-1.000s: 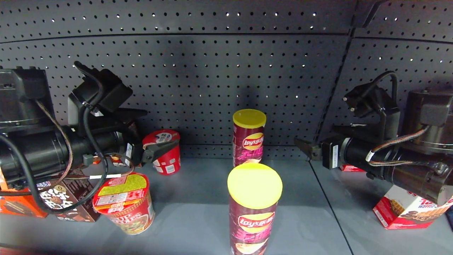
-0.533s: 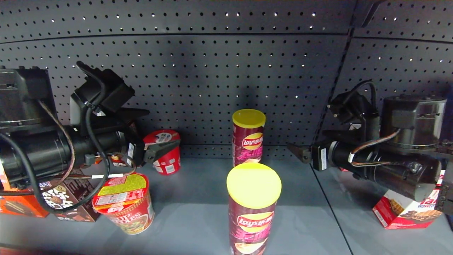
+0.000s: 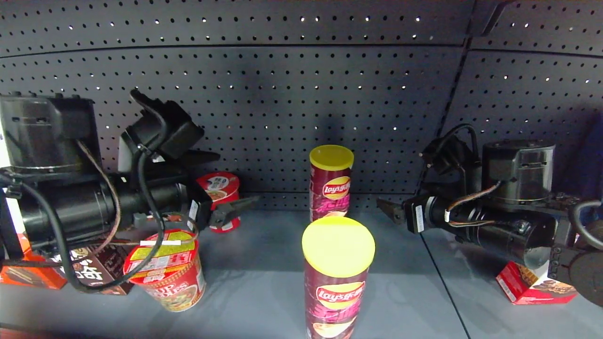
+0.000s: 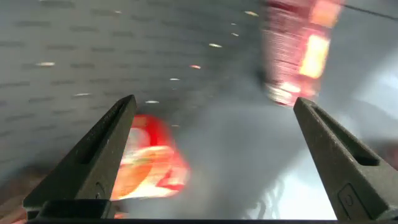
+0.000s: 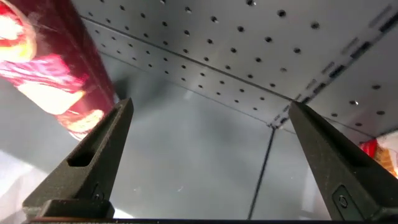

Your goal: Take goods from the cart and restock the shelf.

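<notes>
Right at the front edge of the shelf (image 3: 264,292), about midway along, stands a maroon chip can (image 3: 338,282) with a yellow lid, upright. To its left, also near the front, a red noodle cup (image 3: 166,270) with a yellow-and-red foil lid stands upright. Past it, by the shelf's left edge, lie a dark snack box (image 3: 92,275) and an orange box (image 3: 26,277), both partly behind the left arm. Over by the right edge, beyond a seam in the shelf, a red biscuit box (image 3: 527,288) lies flat under the right arm.

Further in, the two arms come in from either side, above the shelf. The left gripper (image 4: 214,102) has its jaws spread wide with nothing between them; it hangs just in front of the rear cup. The right gripper (image 5: 211,104) is likewise spread and empty, well apart from the rear can.

At the back, a second chip can (image 3: 331,181) stands upright behind the front one, close to the pegboard wall (image 3: 301,94). Left of it, a second red cup (image 3: 217,186) sits at the back edge, partly hidden by the left arm's lower finger.
</notes>
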You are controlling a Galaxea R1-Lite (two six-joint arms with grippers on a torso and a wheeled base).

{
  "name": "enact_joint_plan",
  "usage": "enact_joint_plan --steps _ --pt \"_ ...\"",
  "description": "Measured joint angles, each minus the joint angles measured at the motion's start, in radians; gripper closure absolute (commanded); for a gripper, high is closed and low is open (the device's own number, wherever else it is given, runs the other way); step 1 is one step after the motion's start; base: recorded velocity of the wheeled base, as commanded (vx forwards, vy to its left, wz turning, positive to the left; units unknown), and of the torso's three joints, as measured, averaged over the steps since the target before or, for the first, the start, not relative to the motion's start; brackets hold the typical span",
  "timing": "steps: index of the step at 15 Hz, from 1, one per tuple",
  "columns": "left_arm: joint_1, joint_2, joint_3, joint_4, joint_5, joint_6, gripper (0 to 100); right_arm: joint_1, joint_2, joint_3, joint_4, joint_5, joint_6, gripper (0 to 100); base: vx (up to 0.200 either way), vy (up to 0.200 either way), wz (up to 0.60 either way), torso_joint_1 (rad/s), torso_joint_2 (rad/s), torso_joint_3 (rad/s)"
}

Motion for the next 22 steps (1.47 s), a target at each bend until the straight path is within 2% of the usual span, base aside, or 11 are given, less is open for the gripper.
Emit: enact_joint_plan --steps 4,10,13,18,22 --pt "-0.096 -0.022 0.117 0.000 0.003 0.038 0 -0.002 -0.001 0.004 0.000 0.002 0.000 0 0.000 0.000 0.00 0.000 0.00 0.000" --pt "-0.167 -0.085 0.259 0.001 0.003 0.062 0 -0.002 0.004 0.005 0.000 0.002 0.002 0 0.000 0.000 0.00 0.000 0.00 0.000" --pt "-0.202 -0.091 0.280 0.000 0.004 0.069 0 -0.003 0.005 0.004 0.000 0.000 0.004 0 0.000 0.000 0.00 0.000 0.00 0.000" --pt "-0.215 -0.049 0.282 -0.002 0.003 0.102 0 -0.019 0.004 0.013 -0.001 0.002 0.005 0 0.000 0.000 0.00 0.000 0.00 0.000" --pt "-0.255 -0.006 0.281 -0.007 0.003 0.105 0 -0.025 0.003 0.015 -0.001 0.002 0.005 0 0.000 0.000 0.00 0.000 0.00 0.000"
